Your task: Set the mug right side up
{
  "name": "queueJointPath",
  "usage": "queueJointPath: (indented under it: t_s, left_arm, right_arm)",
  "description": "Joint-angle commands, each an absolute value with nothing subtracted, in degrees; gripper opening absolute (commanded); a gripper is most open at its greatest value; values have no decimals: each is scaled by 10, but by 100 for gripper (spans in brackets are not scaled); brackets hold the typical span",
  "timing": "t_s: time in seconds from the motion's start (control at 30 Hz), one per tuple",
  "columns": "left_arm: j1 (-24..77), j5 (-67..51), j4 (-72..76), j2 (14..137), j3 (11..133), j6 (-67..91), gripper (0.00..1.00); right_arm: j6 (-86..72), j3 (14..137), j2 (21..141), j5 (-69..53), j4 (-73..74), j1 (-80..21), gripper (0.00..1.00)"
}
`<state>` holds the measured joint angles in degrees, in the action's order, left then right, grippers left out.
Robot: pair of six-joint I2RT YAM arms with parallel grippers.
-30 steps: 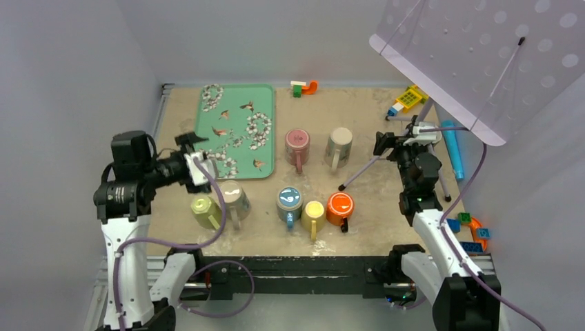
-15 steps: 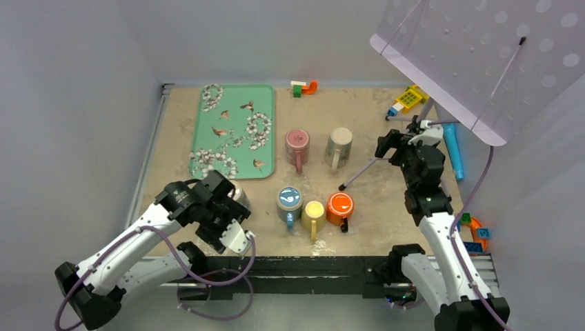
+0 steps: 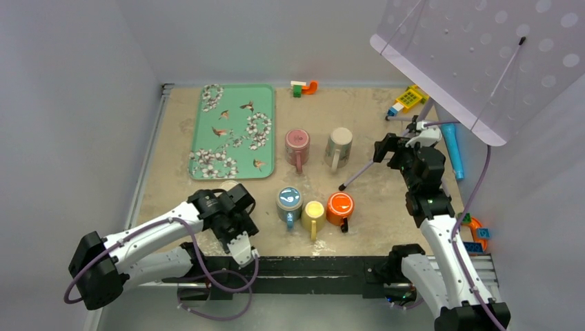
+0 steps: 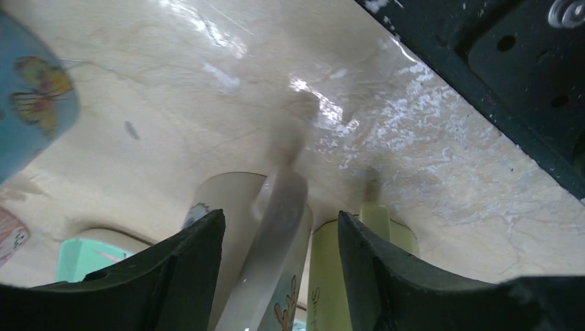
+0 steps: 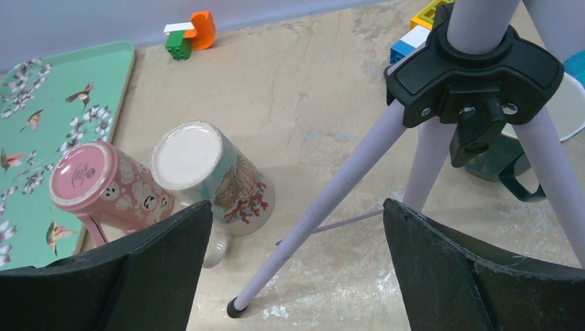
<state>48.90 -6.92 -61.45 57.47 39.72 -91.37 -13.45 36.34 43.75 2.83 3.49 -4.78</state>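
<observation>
Swung down low, the left gripper (image 4: 279, 217) now straddles the handle (image 4: 272, 241) of the cream mug (image 4: 224, 196), which runs up-frame between half-open jaws, at the overhead view's lower left; the right gripper (image 5: 296, 207) gapes empty, well apart.

Place: robot test lab, a walled cell.
Enclosure: plain grey walls (image 3: 69, 103) around a scuffed desk (image 3: 386, 234).
Rig: robot arms (image 3: 159, 231) on a black rail (image 3: 310, 265); tripod (image 5: 324, 200); polka-dotted umbrella (image 3: 469, 55).
Props: mugs (image 3: 313, 210) in rows, toy bricks (image 3: 303, 87).
</observation>
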Motion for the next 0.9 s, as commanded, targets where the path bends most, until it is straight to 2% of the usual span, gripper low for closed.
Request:
queueJointPath:
  t_s: [0.0, 0.13, 0.2, 0.3, 0.33, 0.53, 0.7, 0.87]
  left_arm:
    - [492, 4, -538, 596, 366, -975, 60]
    - [492, 39, -499, 609, 363, -988, 47]
    - [492, 37, -485, 610, 357, -996, 36]
    - [492, 32, -460, 612, 360, -980, 6]
    - [492, 27, -456, 611, 365, -967, 0]
    - [472, -20, -462, 607, 488, -807, 0]
    - [385, -180, -526, 605, 647, -674, 0]
    - [285, -288, -468, 594, 707, -513, 0]
  right_arm:
    - [-111, 390, 426, 3, 25, -50, 98]
    - [-114, 389, 419, -13, 23, -49, 98]
    - [-114, 388, 411, -19, 26, -50, 98]
    - [-114, 388, 397, -19, 31, -50, 98]
    - [-116, 388, 392, -19, 34, -50, 98]
    - [-120, 407, 382, -40, 61, -51, 98]
    - [-118, 433, 386, -94, 85, -52, 98]
    - [-118, 462, 390, -146, 125, -51, 98]
